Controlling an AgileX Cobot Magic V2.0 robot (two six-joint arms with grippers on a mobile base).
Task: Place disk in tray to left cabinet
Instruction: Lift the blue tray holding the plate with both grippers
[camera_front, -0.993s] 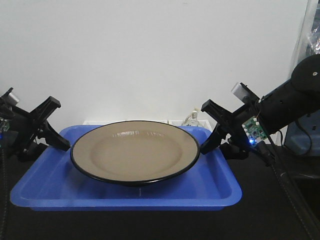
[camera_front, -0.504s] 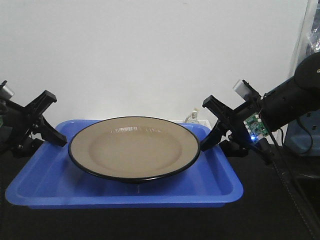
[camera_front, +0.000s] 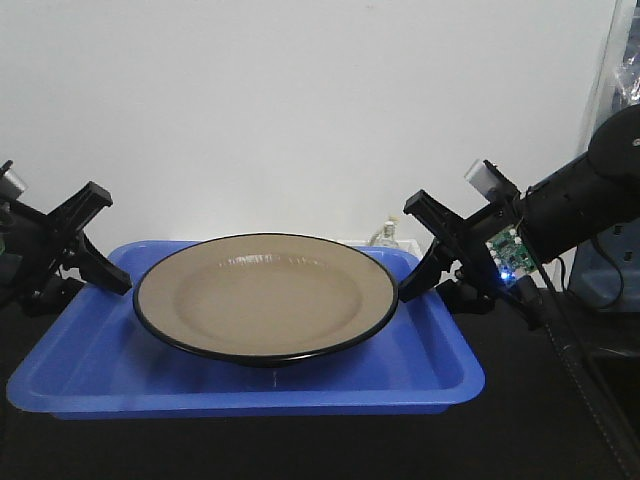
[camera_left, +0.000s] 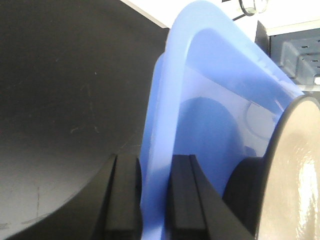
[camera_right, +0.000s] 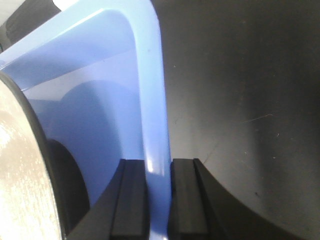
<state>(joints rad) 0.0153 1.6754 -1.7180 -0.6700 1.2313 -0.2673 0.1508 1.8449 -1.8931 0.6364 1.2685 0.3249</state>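
One disk (camera_front: 265, 295), tan with black rim, sits level in middle of tray (camera_front: 440, 375), well inside blue walls. Tray gripped at both short ends. Left gripper (camera_front: 88, 262) at left end, fingers slanting down onto rim, jaws clamped on tray wall (wrist view: one finger (camera_left: 124, 200) each side of it). Right gripper (camera_front: 425, 268) mirrors it at right end, arm angled down from upper right, jaws likewise pinching rim. Dark table (camera_front: 560, 420) below, white wall (camera_front: 300, 100) behind.

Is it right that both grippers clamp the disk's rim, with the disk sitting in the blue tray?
No. The left gripper and right gripper clamp the rim of the tray, not of the disk; both wrist views show it. The disk does sit in the tray.
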